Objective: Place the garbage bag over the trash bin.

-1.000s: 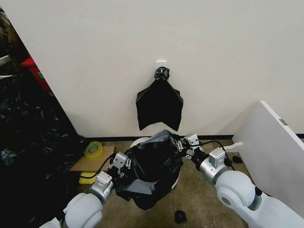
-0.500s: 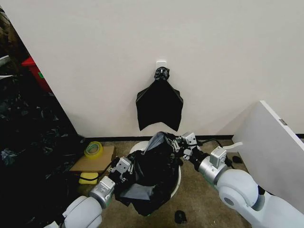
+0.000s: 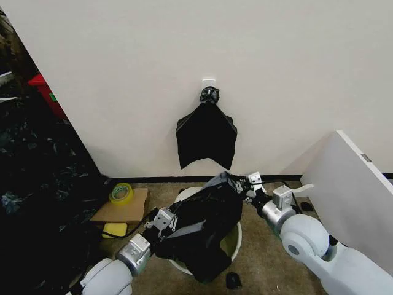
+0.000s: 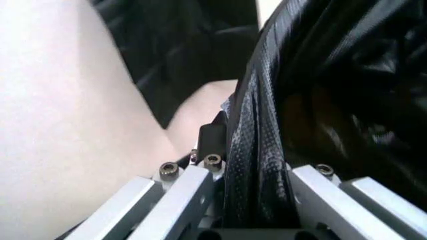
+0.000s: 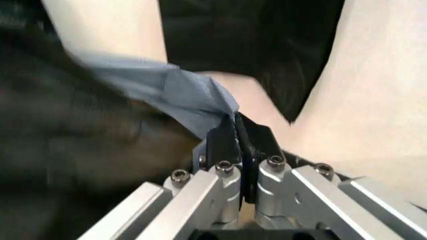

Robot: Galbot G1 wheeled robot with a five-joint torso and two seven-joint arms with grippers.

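Note:
The garbage bag (image 3: 202,215), black and crinkled, is stretched between both grippers over the mouth of the cream-white trash bin (image 3: 184,195). It hides most of the bin's opening and hangs down the near side. My left gripper (image 3: 167,220) holds the bag's near-left edge, and its wrist view shows the fingers (image 4: 212,139) pinching a fold of the bag (image 4: 257,150). At the far-right edge my right gripper (image 3: 244,183) is shut on the plastic. In the right wrist view that gripper (image 5: 238,136) clamps a grey-blue fold of the bag (image 5: 180,95).
A flat black bundle (image 3: 206,141) hangs from a white hook (image 3: 209,82) on the wall behind the bin. Heaped black sheeting (image 3: 37,184) fills the left. Cardboard with a tape roll (image 3: 121,193) and a yellow sponge (image 3: 112,230) lies left; a white panel (image 3: 350,184) stands right.
Both grippers have shifted slightly right, and the right one has moved lower. More of the bin's rim now shows on the far, near and right sides.

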